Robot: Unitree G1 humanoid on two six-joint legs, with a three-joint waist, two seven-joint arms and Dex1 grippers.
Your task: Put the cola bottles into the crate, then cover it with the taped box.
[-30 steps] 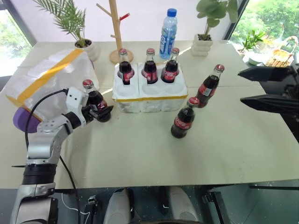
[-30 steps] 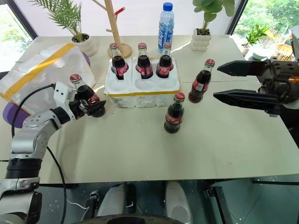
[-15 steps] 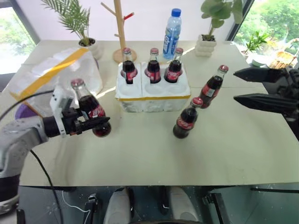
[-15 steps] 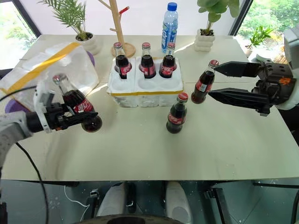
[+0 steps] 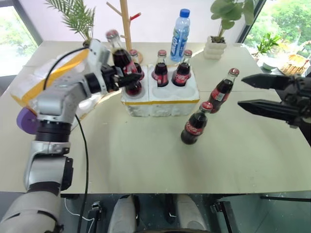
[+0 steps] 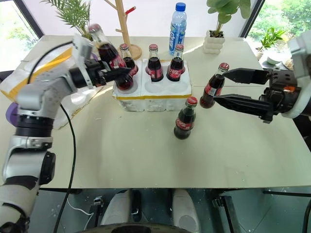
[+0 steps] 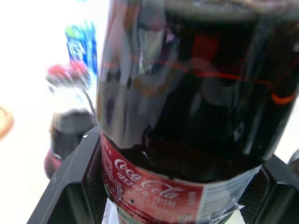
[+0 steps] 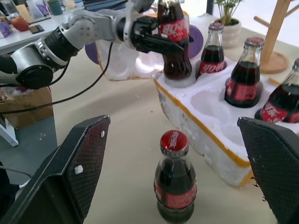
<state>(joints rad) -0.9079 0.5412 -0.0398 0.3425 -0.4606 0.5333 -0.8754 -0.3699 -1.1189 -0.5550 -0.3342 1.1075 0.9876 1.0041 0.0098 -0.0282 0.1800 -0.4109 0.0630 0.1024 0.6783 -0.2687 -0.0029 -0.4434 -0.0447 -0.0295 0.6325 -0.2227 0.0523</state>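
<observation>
The robot's left arm (image 5: 53, 126), at the left of the frame, is built of silver-grey rounded segments joined by black rings, with a white block at the wrist and a thin black cable (image 5: 80, 145) looping down beside it. Its left pincer (image 5: 127, 79) has two black fingers. At the right edge, the right pincer (image 6: 228, 88) shows long, tapering black fingers (image 6: 238, 103) on a black wrist with a small orange mark; their inner pads (image 8: 79, 161) are finely textured, with small pale screws.
</observation>
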